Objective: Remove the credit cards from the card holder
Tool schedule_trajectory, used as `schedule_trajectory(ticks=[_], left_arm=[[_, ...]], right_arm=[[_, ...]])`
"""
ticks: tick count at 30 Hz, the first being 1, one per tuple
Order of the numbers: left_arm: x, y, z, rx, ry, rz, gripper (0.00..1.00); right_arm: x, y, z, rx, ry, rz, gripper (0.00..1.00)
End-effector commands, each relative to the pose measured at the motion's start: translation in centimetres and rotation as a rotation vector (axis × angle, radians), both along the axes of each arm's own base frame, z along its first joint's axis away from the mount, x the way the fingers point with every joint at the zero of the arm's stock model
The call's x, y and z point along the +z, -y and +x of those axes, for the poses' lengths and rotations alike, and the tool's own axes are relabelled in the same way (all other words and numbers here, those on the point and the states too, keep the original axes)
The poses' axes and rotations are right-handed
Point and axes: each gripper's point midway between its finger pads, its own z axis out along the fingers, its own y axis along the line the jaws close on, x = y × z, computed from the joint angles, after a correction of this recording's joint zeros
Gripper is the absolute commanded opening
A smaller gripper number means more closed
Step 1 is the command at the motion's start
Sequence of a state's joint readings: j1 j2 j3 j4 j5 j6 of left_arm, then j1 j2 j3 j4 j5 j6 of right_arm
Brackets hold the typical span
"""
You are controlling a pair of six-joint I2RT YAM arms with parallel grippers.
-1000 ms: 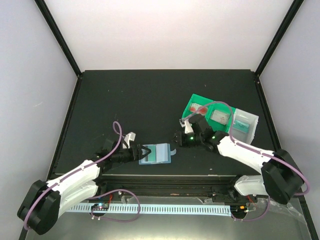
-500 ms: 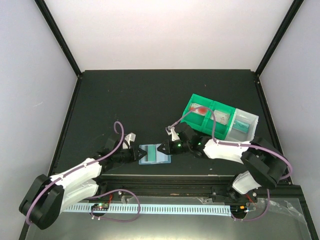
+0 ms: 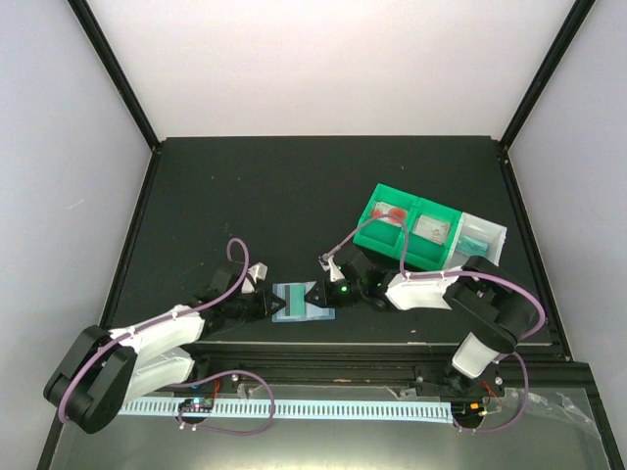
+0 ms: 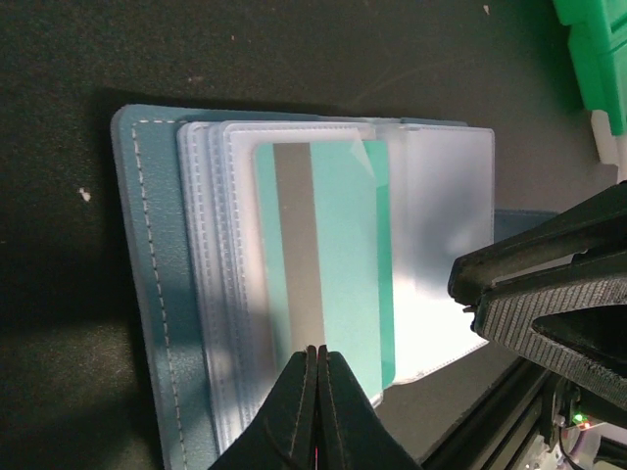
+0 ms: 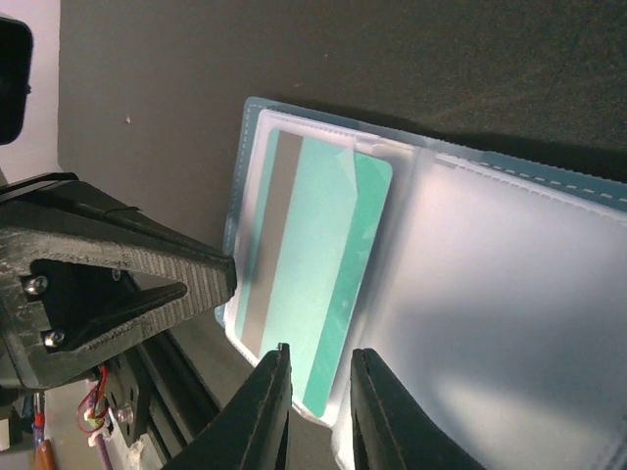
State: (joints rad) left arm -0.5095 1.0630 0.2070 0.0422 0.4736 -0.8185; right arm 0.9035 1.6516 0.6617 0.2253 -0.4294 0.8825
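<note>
The light blue card holder [image 3: 304, 302] lies open near the table's front edge, with its stitched cover [image 4: 147, 294] and clear sleeves [image 5: 509, 294] showing. A teal credit card [image 4: 343, 255] with a grey stripe sits in one sleeve [image 5: 313, 264]. My left gripper [image 3: 269, 303] is shut, its tips [image 4: 318, 351] over the card's near end with nothing visible between them. From the other side, my right gripper [image 3: 318, 293] stands narrowly open [image 5: 318, 357], its fingers either side of the card's corner. Each gripper shows in the other's wrist view.
A green bin [image 3: 364, 217] and a clear bin [image 3: 498, 235] stand at the right, holding a red-marked card [image 3: 392, 213], a pale card [image 3: 428, 227] and a teal card [image 3: 475, 242]. The table's front rail [image 3: 323, 345] runs just below the holder.
My left gripper has shut over the holder's left end. The right arm has swung left from beside the bins to the holder's right side, and its jaws have narrowed.
</note>
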Motion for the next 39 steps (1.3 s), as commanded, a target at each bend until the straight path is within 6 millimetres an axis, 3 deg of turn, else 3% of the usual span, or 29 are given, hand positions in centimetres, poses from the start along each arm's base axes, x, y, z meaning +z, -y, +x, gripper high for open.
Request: schedule_trajectory(ticks=[1,19,32,39], left_arm=[[-0.3,-0.4,0.6,0.008,0.033,0.025,0.02],[-1.5,-1.0,-0.1,0.012,-0.005,0.060,0.02],[-2.1,-1.3,-0.3,0.022,-0.016,0.072,0.02],[-2.5,-1.5,-0.4,0.029,-0.030,0.090,0.02]], right_arm=[[0.6,-1.4,0.6,0.008,0.022,0.046,0.20],[-1.5,-2.3,0.7,0.018,-0.018,0.049,0.20],[-1.5,-2.4,0.4,0.020,-0.029,0.079,0.01],[-1.7,-1.9,0.3,0.007,-0.031,0.076,0.01]])
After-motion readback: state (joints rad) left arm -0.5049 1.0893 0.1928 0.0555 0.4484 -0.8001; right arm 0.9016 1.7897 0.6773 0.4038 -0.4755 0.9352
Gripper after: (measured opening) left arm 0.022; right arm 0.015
